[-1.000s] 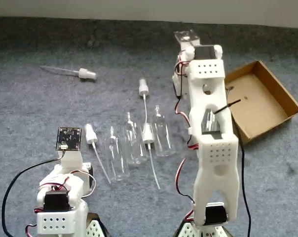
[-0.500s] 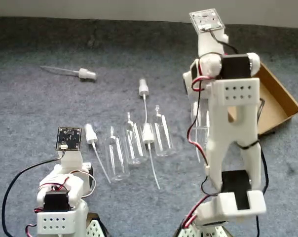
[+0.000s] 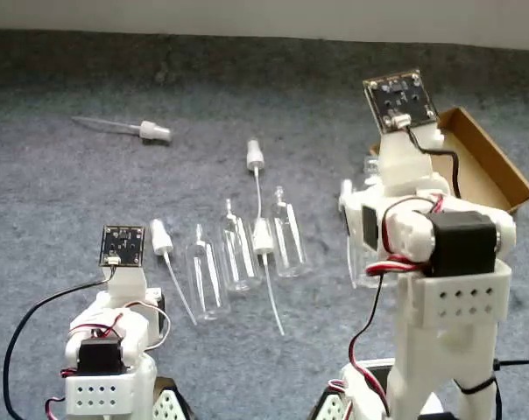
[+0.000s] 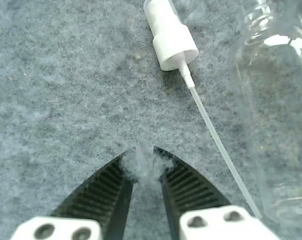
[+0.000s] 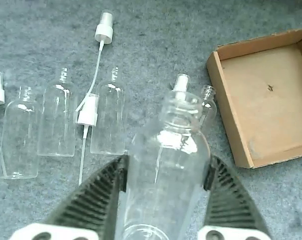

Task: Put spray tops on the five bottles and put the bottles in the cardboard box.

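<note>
Right arm [image 3: 448,262] has pulled back from its far reach to the near right of the table [image 3: 72,192], beside the cardboard box [image 3: 501,175]. Right gripper [image 5: 166,161]: jaws spread wide and clamped on a clear bottle [image 5: 173,135], its neck bare and pointing far. Three more bottles [image 3: 238,249] lie at centre, uncapped. Left gripper [image 4: 144,151]: jaws a sliver apart, empty, with a spray top [image 4: 170,37] just beyond them. Step in hand, likely: capping the held bottle. Next move needs that top's tube fed into the neck.
</note>
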